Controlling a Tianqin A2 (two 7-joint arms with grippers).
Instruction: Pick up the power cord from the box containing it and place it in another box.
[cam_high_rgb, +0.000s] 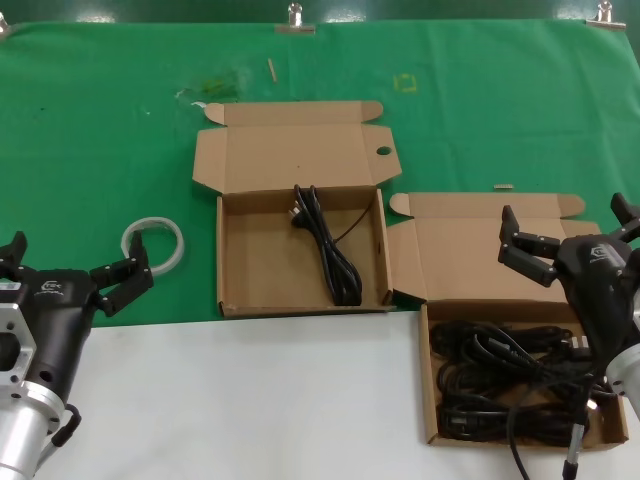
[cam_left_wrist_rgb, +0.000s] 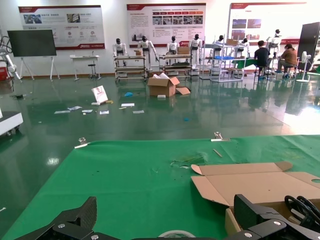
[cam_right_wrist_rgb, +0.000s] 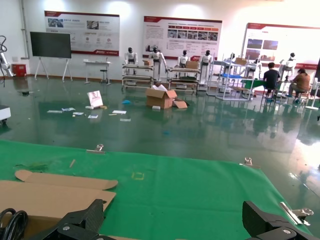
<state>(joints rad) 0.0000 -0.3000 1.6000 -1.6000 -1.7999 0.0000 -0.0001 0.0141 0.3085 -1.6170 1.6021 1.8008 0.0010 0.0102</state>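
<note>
One slim black power cord (cam_high_rgb: 325, 245) lies as a long narrow hank in the middle cardboard box (cam_high_rgb: 262, 255), whose inside is mostly plain brown. The right cardboard box (cam_high_rgb: 428, 385) is filled with a mass of black cords (cam_high_rgb: 510, 375). My left gripper (cam_high_rgb: 75, 262) is open and empty, low at the left, apart from both boxes. My right gripper (cam_high_rgb: 568, 225) is open and empty, above the right box's lid. The left wrist view shows the open left gripper (cam_left_wrist_rgb: 167, 220) and the middle box's lid (cam_left_wrist_rgb: 260, 182). The right wrist view shows the open right gripper (cam_right_wrist_rgb: 175, 220).
A clear tape ring (cam_high_rgb: 152, 221) lies on the green cloth (cam_high_rgb: 90, 130) left of the middle box. Both box lids are folded back flat. A white table surface (cam_high_rgb: 250, 400) runs along the front. Clips hold the cloth at the far edge.
</note>
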